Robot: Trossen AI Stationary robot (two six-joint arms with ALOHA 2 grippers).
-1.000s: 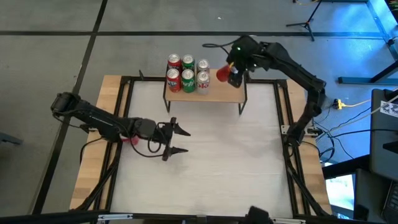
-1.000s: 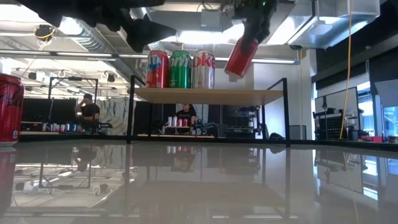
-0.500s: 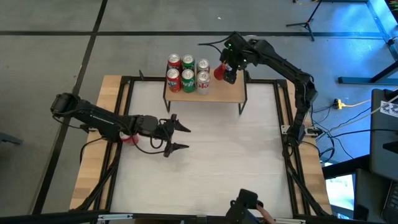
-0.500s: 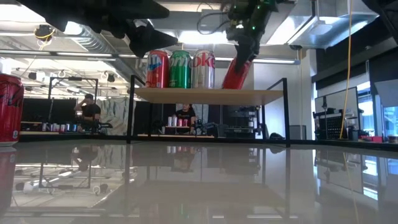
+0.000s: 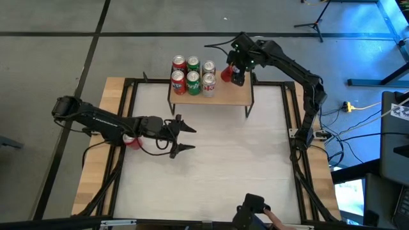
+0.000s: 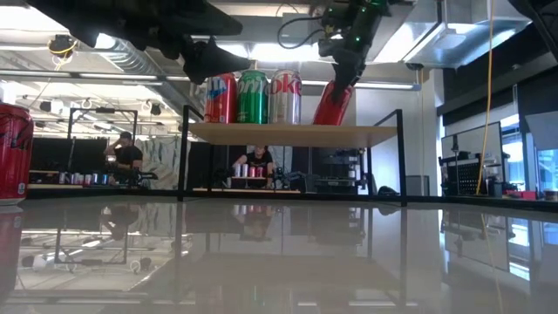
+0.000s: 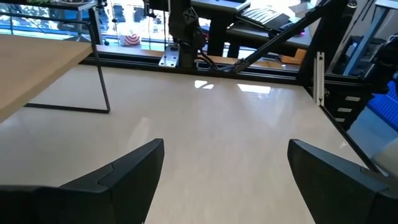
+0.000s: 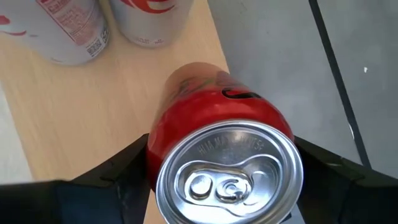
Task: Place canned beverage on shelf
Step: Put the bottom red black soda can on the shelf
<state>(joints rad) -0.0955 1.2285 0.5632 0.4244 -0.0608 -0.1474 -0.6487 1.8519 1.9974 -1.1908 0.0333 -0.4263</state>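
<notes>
Red can tilted in right gripper over shelf

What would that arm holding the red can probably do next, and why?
Probably tip the red can upright and ease it down onto the shelf. The right gripper holds it tilted, its base at the board, beside the six cans already standing there. The left gripper waits open over the table.
</notes>
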